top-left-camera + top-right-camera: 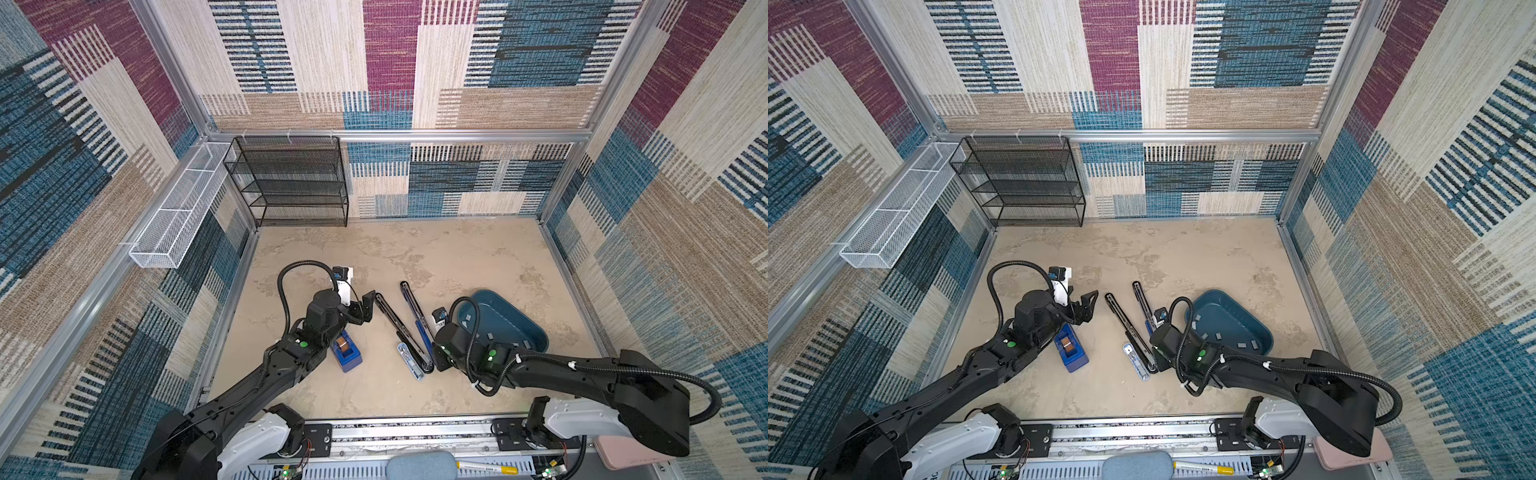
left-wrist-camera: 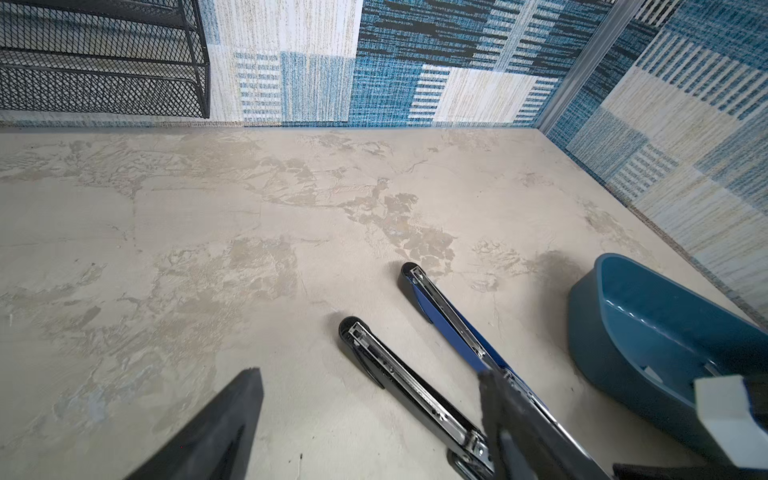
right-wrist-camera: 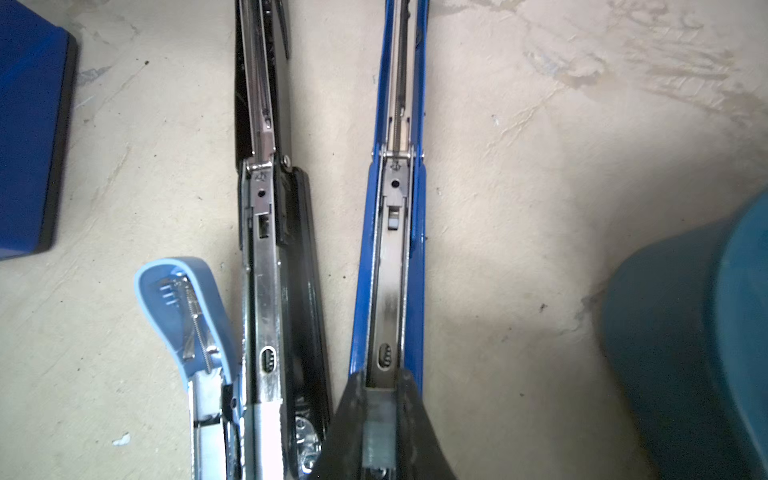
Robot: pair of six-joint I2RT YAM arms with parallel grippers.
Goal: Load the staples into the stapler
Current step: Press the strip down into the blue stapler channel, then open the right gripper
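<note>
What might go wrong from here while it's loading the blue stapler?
1. The staple strip pinched in the right gripper hangs over the narrow channel of the blue stapler; slightly off, it may jam or drop.
2. The left gripper is open, holding nothing, so that stapler might slide.
3. The black stapler lies close alongside and could get nudged.

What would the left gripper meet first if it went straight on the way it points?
Probably the bare table top towards the back wall: in the left wrist view the opened black stapler's long arm lies well below, between the fingers of the open left gripper. The gripper is high over the table, so it should pass over it.
</note>
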